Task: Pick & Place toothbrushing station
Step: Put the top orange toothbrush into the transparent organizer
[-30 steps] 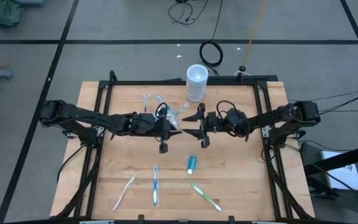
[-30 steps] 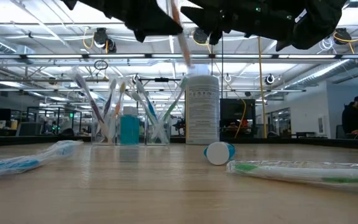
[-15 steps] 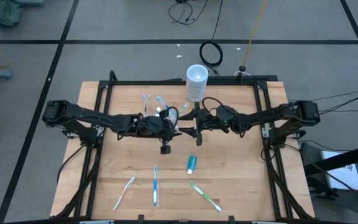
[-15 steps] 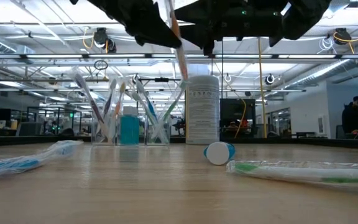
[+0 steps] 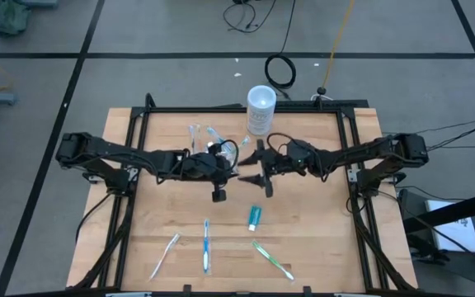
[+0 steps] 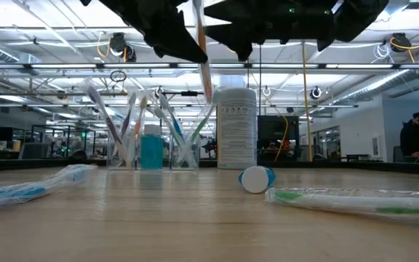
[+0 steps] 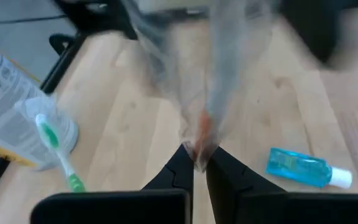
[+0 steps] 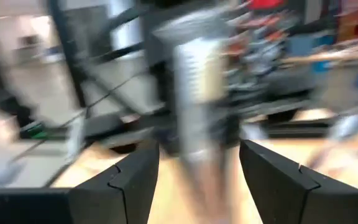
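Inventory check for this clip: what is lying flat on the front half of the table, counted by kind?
Toothbrushes: 3 (clear toothbrush, blue toothbrush, green toothbrush)
Tubes: 1 (small blue tube)
Total: 4

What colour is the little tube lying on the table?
Blue with a white cap; the left wrist view shows it best.

A grey floor point(image 5: 39, 91) crossed by dark lines point(image 5: 180, 55) surrounds the wooden table point(image 5: 163, 223). Beyond its far edge lie a coiled black cable point(image 5: 280, 71) and a yellow cord point(image 5: 335, 41). The low view shows a wide hall with ceiling trusses point(image 6: 49, 69), strip lights, and a seated person point(image 6: 417, 138) at far right.
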Controlling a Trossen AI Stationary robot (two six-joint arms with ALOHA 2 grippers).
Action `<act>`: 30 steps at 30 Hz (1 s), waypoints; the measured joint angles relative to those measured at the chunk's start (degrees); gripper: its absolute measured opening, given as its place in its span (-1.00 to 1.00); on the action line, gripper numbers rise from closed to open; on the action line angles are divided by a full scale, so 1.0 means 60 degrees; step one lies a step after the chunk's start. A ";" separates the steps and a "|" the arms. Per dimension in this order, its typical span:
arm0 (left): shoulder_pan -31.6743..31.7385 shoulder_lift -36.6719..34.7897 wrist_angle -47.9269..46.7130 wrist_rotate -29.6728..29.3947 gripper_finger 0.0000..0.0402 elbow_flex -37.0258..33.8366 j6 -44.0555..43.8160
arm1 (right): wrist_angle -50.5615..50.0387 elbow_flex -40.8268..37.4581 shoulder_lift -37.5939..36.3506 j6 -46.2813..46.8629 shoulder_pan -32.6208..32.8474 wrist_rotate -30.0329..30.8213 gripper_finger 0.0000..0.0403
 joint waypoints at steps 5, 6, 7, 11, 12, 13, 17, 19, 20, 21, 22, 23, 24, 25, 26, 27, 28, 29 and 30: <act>0.0040 0.0004 -0.0217 0.0029 -0.92 0.0000 -0.0054 | 0.0203 -0.0007 0.0017 0.0121 -0.0002 -0.0573 0.09; 0.0084 0.0004 -0.0071 0.0029 -0.94 0.0000 -0.0062 | 0.0266 -0.0007 0.0010 0.0114 -0.0002 -0.0430 0.09; 0.0107 0.0004 0.0127 0.0034 -0.95 0.0000 -0.0083 | 0.0276 -0.0004 0.0009 0.0110 0.0002 -0.0125 0.09; 0.0108 0.0000 0.0442 0.0310 -0.96 0.0000 -0.0114 | 0.0297 -0.0004 0.0088 0.0092 0.0003 0.0878 0.09; 0.0100 0.0000 0.0450 0.0317 -0.95 0.0000 -0.0146 | 0.0274 -0.0007 0.0102 0.0058 -0.0005 0.0874 0.09; 0.0097 0.0000 0.0494 0.0318 -0.94 0.0000 -0.0146 | 0.0291 -0.0007 0.0108 0.0047 -0.0005 0.0844 0.09; 0.0192 0.0000 0.0570 0.0260 -0.94 0.0000 -0.0153 | 0.0694 -0.0004 0.0100 0.0032 0.0025 0.0642 0.09; 0.0221 0.0004 0.0575 0.0251 -0.96 0.0000 -0.0239 | 0.0661 -0.0004 0.0106 -0.0095 0.0070 0.0670 0.05; 0.0217 0.0002 0.0624 0.0254 -0.96 0.0000 -0.0297 | 0.0666 -0.0004 0.0111 -0.0184 0.0071 0.0687 0.02; 0.0217 0.0004 0.0688 0.0255 -0.96 0.0000 -0.0328 | 0.0718 -0.0004 0.0111 -0.0231 0.0071 0.0684 -0.03; 0.0217 0.0004 0.0699 0.0255 -0.96 0.0000 -0.0331 | 0.0781 -0.0004 0.0108 -0.0252 0.0071 0.0674 -0.08; 0.0217 0.0004 0.0686 0.0255 -0.96 0.0000 -0.0331 | 0.0796 -0.0004 0.0108 -0.0258 0.0071 0.0661 -0.14; 0.0217 0.0004 0.0678 0.0258 -0.95 0.0000 -0.0338 | 0.0786 -0.0004 0.0104 -0.0262 0.0071 0.0661 -0.21; 0.0217 0.0004 0.0682 0.0259 -0.93 0.0000 -0.0344 | 0.0745 -0.0004 0.0108 -0.0262 0.0050 0.0654 -0.27; 0.0217 0.0004 0.0680 0.0255 -0.92 0.0000 -0.0353 | 0.0699 -0.0004 0.0113 -0.0262 0.0036 0.0650 -0.34; 0.0217 0.0004 0.0682 0.0257 -0.92 0.0000 -0.0357 | 0.0702 -0.0004 0.0148 -0.0262 0.0018 0.0650 -0.42; 0.0217 0.0001 0.0681 0.0255 -0.92 0.0000 -0.0357 | 0.0748 -0.0004 0.0202 -0.0262 0.0008 0.0651 -0.49; 0.0217 0.0004 0.0680 0.0256 -0.92 0.0000 -0.0357 | 0.0766 -0.0004 0.0235 -0.0262 -0.0008 0.0650 -0.56; 0.0217 0.0004 0.0688 0.0255 -0.93 0.0000 -0.0357 | 0.0737 -0.0004 0.0250 -0.0262 -0.0013 0.0653 -0.63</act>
